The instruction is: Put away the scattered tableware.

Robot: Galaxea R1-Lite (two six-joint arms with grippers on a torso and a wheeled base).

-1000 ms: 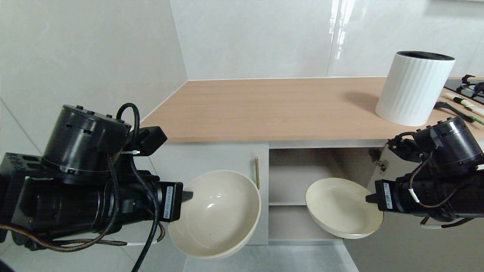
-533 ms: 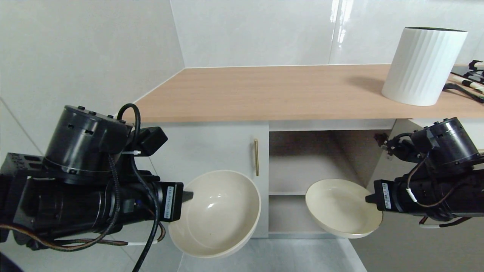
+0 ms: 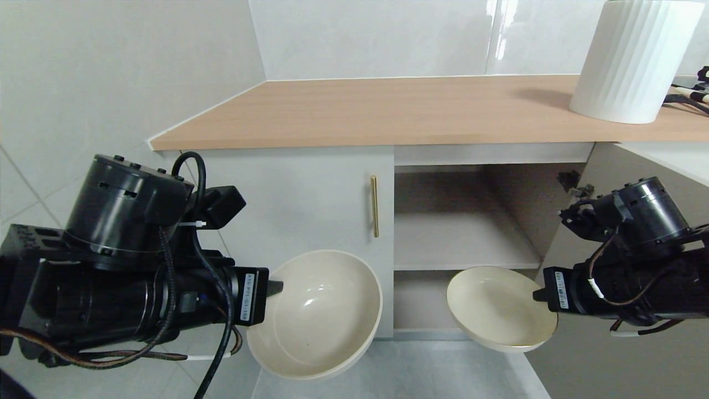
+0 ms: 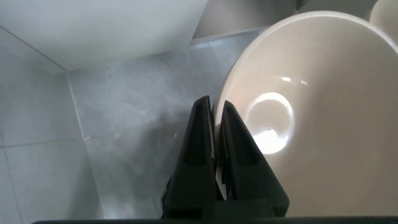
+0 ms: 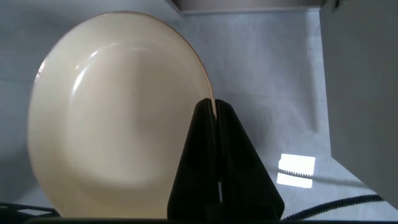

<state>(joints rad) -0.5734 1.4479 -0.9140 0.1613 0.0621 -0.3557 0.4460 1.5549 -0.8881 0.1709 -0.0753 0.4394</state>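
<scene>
**Student:** What room and surfaces appear in the head view?

**Instructor:** Pale tiled walls [image 3: 138, 66] meet in a corner behind a wood-grain counter [image 3: 388, 111]. Below it is a grey cabinet [image 3: 299, 188]: its left door is closed and its right compartment [image 3: 460, 221] stands open, showing one shelf [image 3: 465, 249]. A grey floor [image 3: 410, 371] lies beneath. A white ribbed container [image 3: 631, 61] stands upright at the counter's far right, with some utensils [image 3: 689, 94] just beside it, too small to identify.

**Student:** Where is the tableware relative to each gripper?

**Instructor:** The deep bowl [image 3: 321, 316] hangs off the floor in front of the closed door's lower part, tilted with its hollow towards the camera. The left gripper [image 3: 275, 287] is pressed together on the bowl's rim, one finger inside and one outside, as the left wrist view confirms. The shallow dish [image 3: 498, 310] hangs before the open compartment, below shelf level, similarly tilted. The right gripper [image 3: 536, 293] pinches its rim in the same way. The two pieces are well apart.

**Student:** What about smaller details and writing?

**Instructor:** A slim brass handle [image 3: 374, 206] runs upright on the closed door. A white sticker [image 3: 247, 296] sits behind the left gripper and another [image 3: 560, 289] behind the right, their print too small to read.
</scene>
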